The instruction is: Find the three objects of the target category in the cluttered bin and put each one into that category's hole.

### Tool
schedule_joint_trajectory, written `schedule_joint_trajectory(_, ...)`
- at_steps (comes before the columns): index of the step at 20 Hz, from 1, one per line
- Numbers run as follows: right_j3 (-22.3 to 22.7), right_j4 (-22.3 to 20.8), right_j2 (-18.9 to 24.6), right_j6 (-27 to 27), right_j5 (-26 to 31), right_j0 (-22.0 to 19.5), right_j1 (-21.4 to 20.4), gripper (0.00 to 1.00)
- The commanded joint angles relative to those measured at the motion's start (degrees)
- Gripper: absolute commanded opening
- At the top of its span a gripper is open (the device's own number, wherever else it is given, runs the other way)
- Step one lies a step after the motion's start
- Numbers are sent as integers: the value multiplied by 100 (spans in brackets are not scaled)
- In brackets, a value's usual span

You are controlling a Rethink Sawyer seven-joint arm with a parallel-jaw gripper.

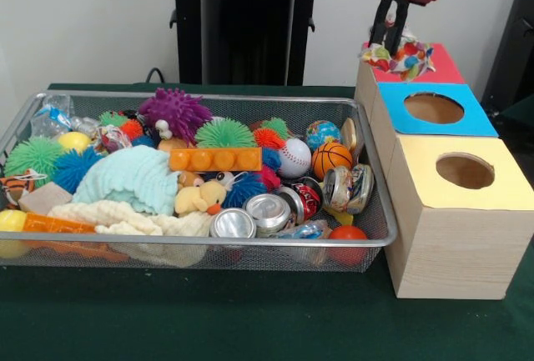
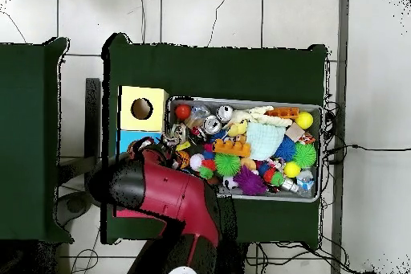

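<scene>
My gripper point(image 1: 392, 44) hangs from the red arm at the top right of the front view. It is shut on a wrinkly whitish bundle point(image 1: 406, 59) with red, blue, yellow and green patches, held just above the red-topped box point(image 1: 445, 67). The yellow-topped box's round hole point(image 1: 465, 171) is nearest the camera, two boxes away from the gripper; it also shows in the overhead view point(image 2: 141, 108). The wire mesh bin point(image 1: 250, 98) lies left of the boxes, full of toys. Another wrinkly bundle point(image 1: 113, 137) lies in the bin's left half. In the overhead view the red arm point(image 2: 164, 190) hides the gripper.
The blue-topped box's hole point(image 1: 434, 108) lies between the red and yellow boxes. The bin holds spiky balls point(image 1: 175, 112), shiny cans point(image 1: 269, 211), a baseball point(image 1: 294, 157), a small basketball point(image 1: 331, 159), an orange block point(image 1: 215, 159) and a pale green cloth point(image 1: 133, 179). The black pedestal point(image 1: 242, 27) stands behind.
</scene>
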Motion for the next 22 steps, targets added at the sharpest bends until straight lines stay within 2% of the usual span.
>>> schedule_joint_trajectory(1, -615, 282, -107, 1730, 721, -14, 240, 0)
schedule_joint_trajectory(5, -1016, 331, -156, 1788, 952, -24, 434, 0)
schedule_joint_trajectory(13, -1514, 420, -423, 2009, 1025, 163, 908, 0)
schedule_joint_trajectory(22, -1693, 685, -421, 2076, 723, 216, 1272, 0)
